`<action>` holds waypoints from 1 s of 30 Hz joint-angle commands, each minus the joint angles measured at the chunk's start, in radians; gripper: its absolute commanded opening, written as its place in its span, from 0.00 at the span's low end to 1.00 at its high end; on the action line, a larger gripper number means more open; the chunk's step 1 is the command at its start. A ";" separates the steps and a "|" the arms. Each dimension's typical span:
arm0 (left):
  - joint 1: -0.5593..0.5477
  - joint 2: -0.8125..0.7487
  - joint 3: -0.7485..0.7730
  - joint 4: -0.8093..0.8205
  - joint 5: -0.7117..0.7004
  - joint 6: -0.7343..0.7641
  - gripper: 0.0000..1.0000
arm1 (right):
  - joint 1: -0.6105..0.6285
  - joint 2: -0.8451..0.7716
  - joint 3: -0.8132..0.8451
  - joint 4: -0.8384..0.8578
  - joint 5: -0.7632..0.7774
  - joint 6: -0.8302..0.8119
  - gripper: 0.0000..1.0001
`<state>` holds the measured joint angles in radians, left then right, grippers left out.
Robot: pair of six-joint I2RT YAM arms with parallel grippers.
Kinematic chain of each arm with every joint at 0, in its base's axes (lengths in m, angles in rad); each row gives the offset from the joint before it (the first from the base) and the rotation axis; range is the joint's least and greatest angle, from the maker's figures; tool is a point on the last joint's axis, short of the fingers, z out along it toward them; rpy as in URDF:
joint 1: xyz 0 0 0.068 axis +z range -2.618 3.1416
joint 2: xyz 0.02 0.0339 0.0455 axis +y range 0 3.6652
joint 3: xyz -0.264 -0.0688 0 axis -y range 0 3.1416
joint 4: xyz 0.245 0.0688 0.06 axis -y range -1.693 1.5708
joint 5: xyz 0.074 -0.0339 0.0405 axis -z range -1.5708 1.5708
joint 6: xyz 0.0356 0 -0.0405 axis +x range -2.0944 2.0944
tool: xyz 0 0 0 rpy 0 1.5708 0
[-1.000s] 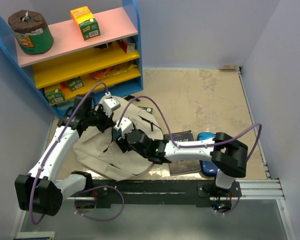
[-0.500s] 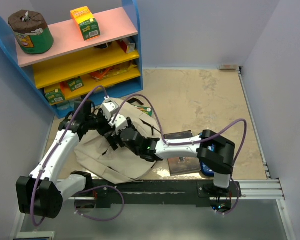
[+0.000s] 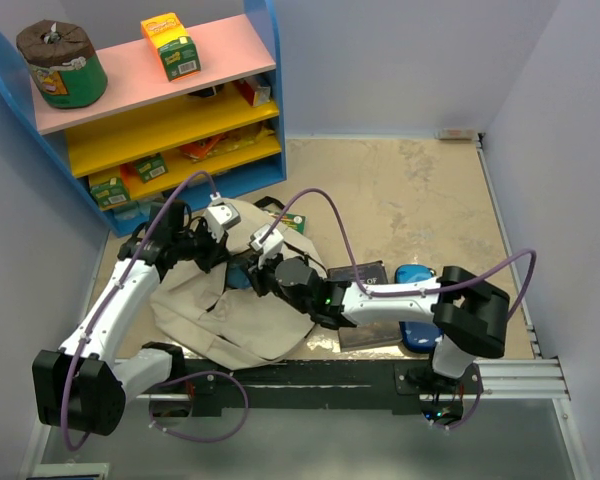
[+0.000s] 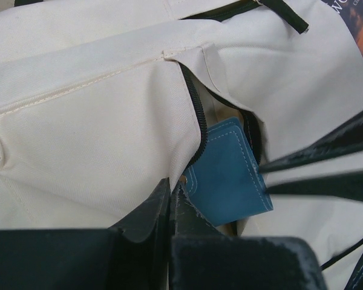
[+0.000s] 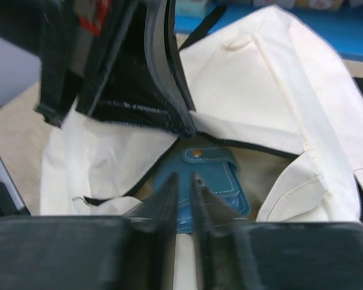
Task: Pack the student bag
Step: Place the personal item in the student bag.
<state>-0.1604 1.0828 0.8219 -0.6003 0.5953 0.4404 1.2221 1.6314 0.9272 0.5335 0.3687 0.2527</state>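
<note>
Your left gripper: fingers pressed together on the black zipper edge of the student bag, with the bag's mouth gaping beside them.

Your right gripper: fingers nearly together with a thin slit between them. The tips are at the edge of a blue stitched wallet; you cannot tell whether they nip it.

Student bag: cream fabric, slumped on the table at its near left, in front of the shelf unit.

Wallet: lies in the bag's mouth, partly under the zipper edge, snap stud showing.

Book: dark cover, flat on the table just right of the bag, partly under your right arm.

Pencil case: glossy blue, just beside the book's right edge.

Shelf unit: blue sides, pink top board, yellow boards below, at the far left. On the top board you have a green canister and an orange-and-green carton. Small packets lie on the lower boards.
</note>
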 commanded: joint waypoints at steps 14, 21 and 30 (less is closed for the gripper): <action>-0.007 0.011 0.037 0.007 0.040 0.015 0.00 | -0.006 0.107 0.039 -0.032 -0.091 0.059 0.00; -0.007 0.019 0.016 0.017 0.029 0.029 0.00 | -0.009 -0.063 -0.050 -0.079 -0.073 0.069 0.00; -0.007 0.037 0.019 0.020 0.044 0.017 0.00 | -0.009 -0.054 -0.102 -0.034 -0.117 0.114 0.00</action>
<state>-0.1604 1.1210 0.8223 -0.6022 0.5953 0.4561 1.2163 1.5566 0.8452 0.4698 0.2874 0.3382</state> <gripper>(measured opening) 0.021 0.007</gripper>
